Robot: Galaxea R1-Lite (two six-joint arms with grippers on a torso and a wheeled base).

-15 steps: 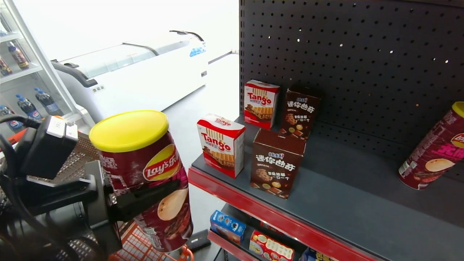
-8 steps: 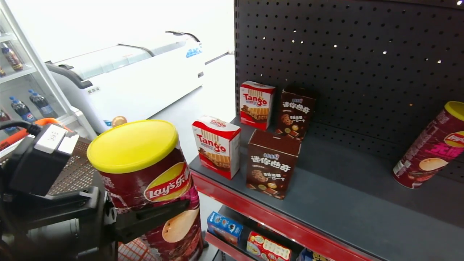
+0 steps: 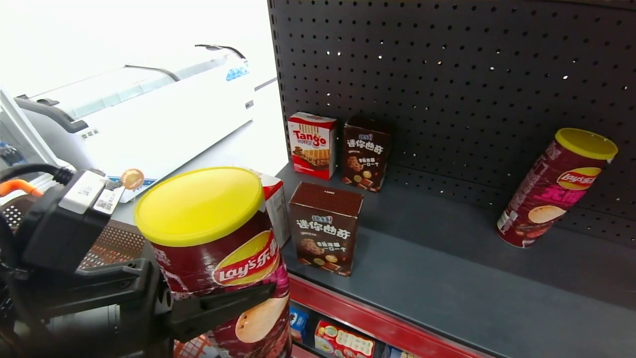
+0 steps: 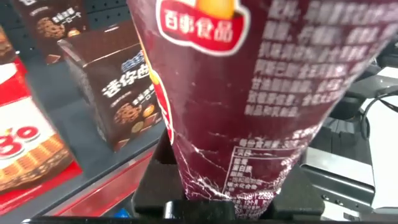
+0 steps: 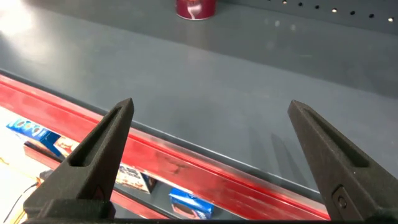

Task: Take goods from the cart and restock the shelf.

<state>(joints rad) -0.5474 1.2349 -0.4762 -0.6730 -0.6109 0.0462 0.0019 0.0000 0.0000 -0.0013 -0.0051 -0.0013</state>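
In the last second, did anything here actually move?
The camera swung right. The left gripper, still clamped on the dark red, yellow-lidded crisp can, brought it nearer the dark grey metal shelf, now half hiding a red-and-white wafer box. Everything on the shelf stayed put.

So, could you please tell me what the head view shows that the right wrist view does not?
Head view: the left gripper shut on a yellow-lidded chip can, the snack boxes at the left end of the shelf, and a white freezer beyond. Right wrist view: the right gripper, open. Shared: the grey shelf, its red front edge, the second chip can standing in front of the pegboard (just its base in the wrist view), and packets below.
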